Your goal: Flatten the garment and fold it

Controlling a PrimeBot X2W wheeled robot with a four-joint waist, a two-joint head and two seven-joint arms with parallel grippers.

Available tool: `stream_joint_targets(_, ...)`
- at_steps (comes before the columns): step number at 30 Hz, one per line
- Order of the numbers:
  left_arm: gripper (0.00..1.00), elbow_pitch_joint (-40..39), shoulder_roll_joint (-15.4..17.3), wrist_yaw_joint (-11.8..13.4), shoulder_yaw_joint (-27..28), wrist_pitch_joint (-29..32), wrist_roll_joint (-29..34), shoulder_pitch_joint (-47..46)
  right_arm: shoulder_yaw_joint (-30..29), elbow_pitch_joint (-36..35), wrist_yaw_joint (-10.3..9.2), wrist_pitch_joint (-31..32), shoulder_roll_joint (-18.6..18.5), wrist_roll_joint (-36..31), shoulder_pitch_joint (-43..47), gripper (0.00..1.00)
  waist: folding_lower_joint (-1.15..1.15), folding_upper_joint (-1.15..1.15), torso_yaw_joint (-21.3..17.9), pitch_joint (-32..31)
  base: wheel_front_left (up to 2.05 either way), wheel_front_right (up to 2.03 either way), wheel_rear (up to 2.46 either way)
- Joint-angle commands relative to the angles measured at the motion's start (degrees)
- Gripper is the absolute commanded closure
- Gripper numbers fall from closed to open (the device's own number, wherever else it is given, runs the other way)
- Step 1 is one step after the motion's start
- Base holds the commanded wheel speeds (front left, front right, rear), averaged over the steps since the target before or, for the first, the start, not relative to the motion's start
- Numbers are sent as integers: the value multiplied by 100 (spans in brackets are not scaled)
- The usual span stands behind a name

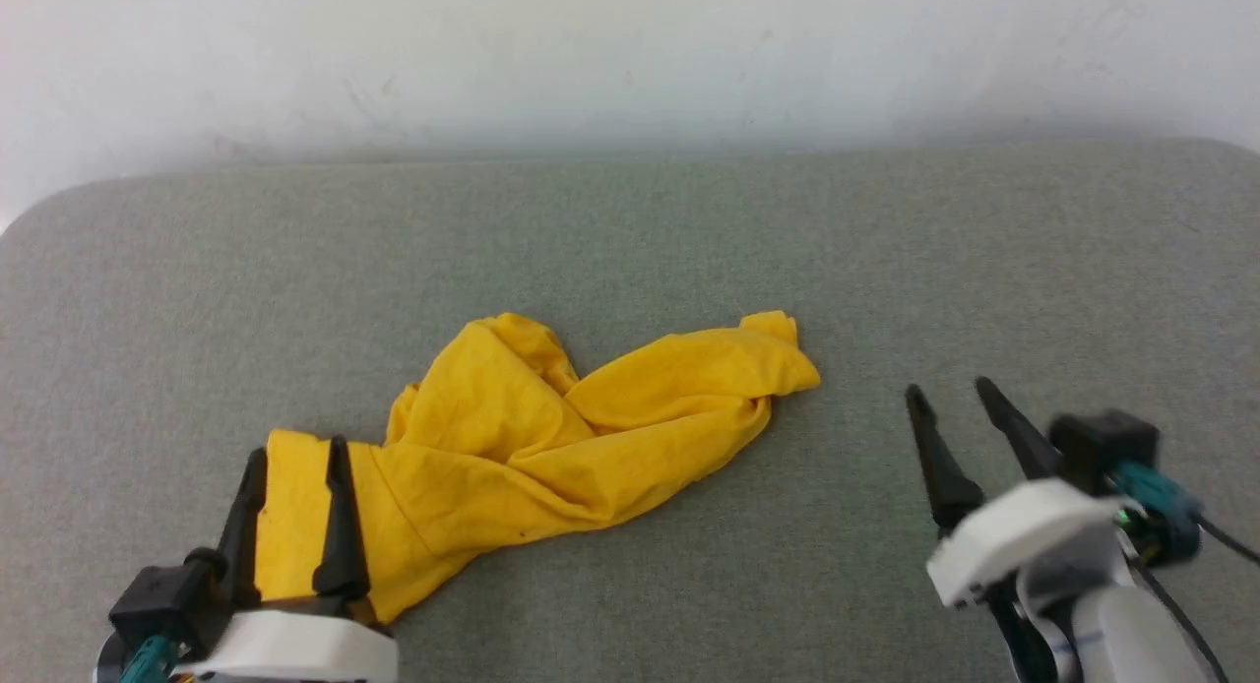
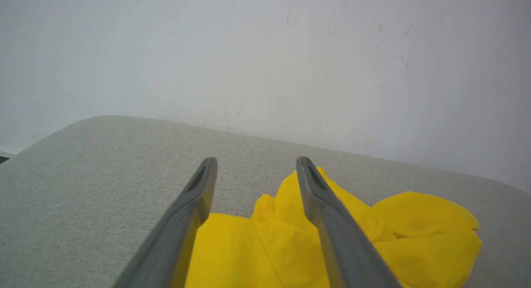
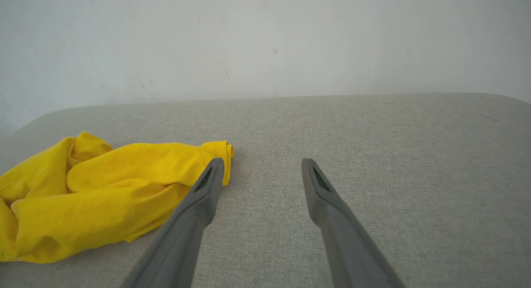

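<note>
On grey padding (image 1: pixel 630 230), crumpled yellow garment (image 1: pixel 551 427); left jaws wide over one end, right jaws wide nearby.

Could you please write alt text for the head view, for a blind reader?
A crumpled yellow garment lies on a grey padded surface before a white wall. The left claw stands open over its near left end; the right claw, also open, sits to the right, clear of the cloth.

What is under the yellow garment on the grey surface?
The garment lies crumpled directly on the grey cloth surface, which shows all around it. Whether anything else lies beneath its folds cannot be seen.
</note>
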Motion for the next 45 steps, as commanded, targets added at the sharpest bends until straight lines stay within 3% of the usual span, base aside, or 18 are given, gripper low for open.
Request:
stream_joint_targets(1,0,15,-48,-56,-1,-47,65,-116,51,108,-5,77,12,-79,-206,0,0,0,98,108,0,0,0)
stream_joint_targets(7,0,-135,-479,-425,90,-68,328,-462,417,1426,-5,870,-21,220,-1477,0,0,0,498,318,0,0,0)
stream_joint_targets(13,0,-87,-846,-782,209,-70,610,-570,1039,2815,-5,2237,-282,462,-2636,0,0,0,838,442,0,0,0)
stream_joint_targets(20,0,118,-1089,-1026,385,-70,804,-595,1618,4156,-5,3569,-399,973,-3154,0,0,0,1001,437,0,0,0)
stream_joint_targets(21,0,146,-1114,-1047,411,-70,824,-588,1695,4265,-5,3743,-401,1085,-3162,27,0,0,1000,427,0,0,0)
stream_joint_targets(23,0,186,-1154,-1071,480,-70,867,-567,1831,4340,-5,3976,-391,1360,-3168,100,0,0,966,396,0,0,0)
stream_joint_targets(26,0,211,-1201,-1097,594,-70,922,-506,2050,4095,-5,3864,-490,1679,-3205,100,0,0,858,331,0,0,0)
stream_joint_targets(32,0,309,-1246,-1172,734,-71,1033,-382,2117,2876,-5,2739,-1163,1940,-3030,100,0,0,583,89,0,0,0)
stream_joint_targets(38,0,434,-1243,-1137,888,-71,1101,-31,1108,1123,-5,2541,-1923,1729,-1465,100,0,0,155,-357,0,0,0)
stream_joint_targets(41,0,454,-1218,-1117,930,-70,1107,123,279,85,-5,2958,-1868,1475,-229,100,0,0,-54,-464,0,0,0)
stream_joint_targets(45,0,488,-1168,-1113,948,-33,1084,186,-653,-1159,-5,3698,-1232,1221,1347,100,0,0,-257,-456,0,0,0)
